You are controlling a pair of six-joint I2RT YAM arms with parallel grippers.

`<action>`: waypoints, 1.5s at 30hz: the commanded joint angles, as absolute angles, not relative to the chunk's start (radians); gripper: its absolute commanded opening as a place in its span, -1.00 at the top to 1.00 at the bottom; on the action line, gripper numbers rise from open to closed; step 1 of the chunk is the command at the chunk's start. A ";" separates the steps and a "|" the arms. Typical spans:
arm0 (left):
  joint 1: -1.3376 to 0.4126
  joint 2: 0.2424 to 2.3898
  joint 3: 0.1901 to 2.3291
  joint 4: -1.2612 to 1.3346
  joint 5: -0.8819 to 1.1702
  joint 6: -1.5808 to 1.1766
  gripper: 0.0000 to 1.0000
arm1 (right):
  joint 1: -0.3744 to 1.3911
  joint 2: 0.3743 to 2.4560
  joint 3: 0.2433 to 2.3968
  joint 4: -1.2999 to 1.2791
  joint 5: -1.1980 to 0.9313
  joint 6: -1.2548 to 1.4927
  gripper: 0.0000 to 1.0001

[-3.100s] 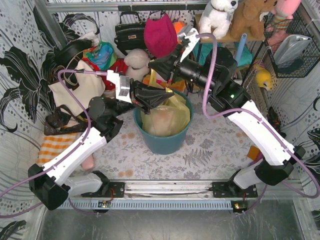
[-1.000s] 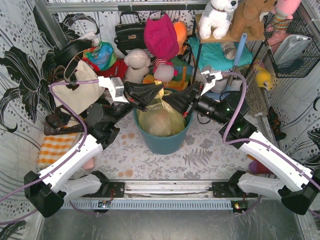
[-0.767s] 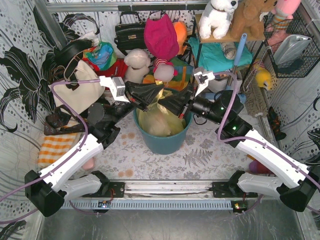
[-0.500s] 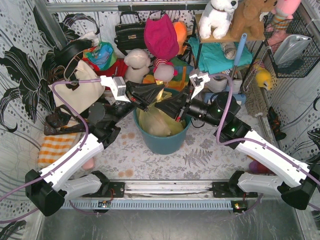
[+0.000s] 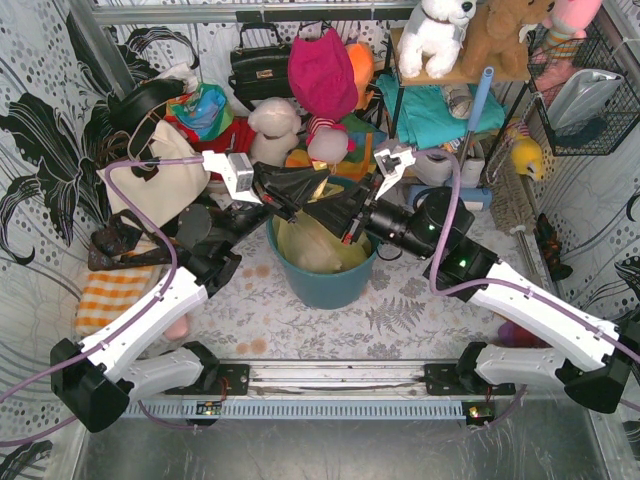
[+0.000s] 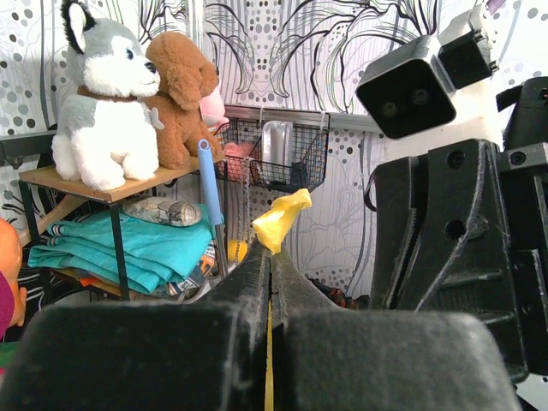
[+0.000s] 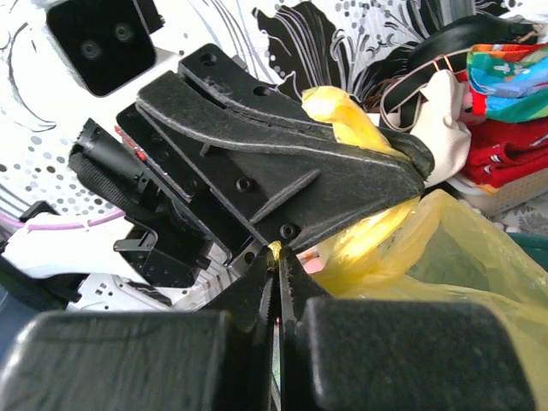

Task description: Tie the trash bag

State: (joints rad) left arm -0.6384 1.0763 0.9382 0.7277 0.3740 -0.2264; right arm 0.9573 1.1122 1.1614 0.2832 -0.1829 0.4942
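Risks: the left gripper [image 5: 320, 191] is clamped on a yellow handle strip [image 6: 282, 217] of the trash bag [image 5: 318, 245], with only a short end showing past its fingertips; the film looks thin and slick, so a sharp pull away from the teal bin [image 5: 328, 288] could draw the strip out of the pinch or tear it. The right gripper [image 5: 311, 210] is closed tight just beside and below the left one; a speck of yellow shows at its tips in the right wrist view, but whether it truly holds a strip cannot be told; if it holds nothing, any crossing move would form no knot. The two grippers sit almost touching above the bin's mouth; a further move inward risks a collision or a strip snagged on a finger. A hard upward pull could also lift the bag out of the bin.

Pose: the left arm reaches from the bin's left, its gripper tilted upward and pointing right over the back rim. The right arm reaches from the bin's right, forearm angled in, gripper pointing left over the bin's mouth. The bag sits inside the bin, its top gathered upward toward the two grippers.
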 commanded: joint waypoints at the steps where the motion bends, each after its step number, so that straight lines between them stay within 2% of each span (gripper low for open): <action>1: -0.632 1.080 0.957 0.752 0.375 -0.216 1.00 | 0.997 1.120 1.167 0.293 -0.037 0.497 1.00; 12: -0.632 1.076 0.957 0.747 0.377 -0.215 1.00 | 1.076 1.162 1.130 0.354 0.231 0.429 1.00; 25: -0.632 1.069 0.965 0.727 0.380 -0.204 1.00 | 1.172 1.249 1.171 0.350 0.427 0.341 1.00; 38: -0.630 1.059 0.966 0.717 0.363 -0.194 1.00 | 1.176 1.200 1.120 0.342 0.374 0.354 1.00; 45: -0.630 1.058 0.957 0.721 0.366 -0.198 1.00 | 1.176 1.233 1.115 0.339 0.512 0.362 1.00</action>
State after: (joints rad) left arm -0.6323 1.0748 0.9390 0.6811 0.3595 -0.1917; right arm 1.1732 1.2247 1.1202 0.3359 0.4137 0.3573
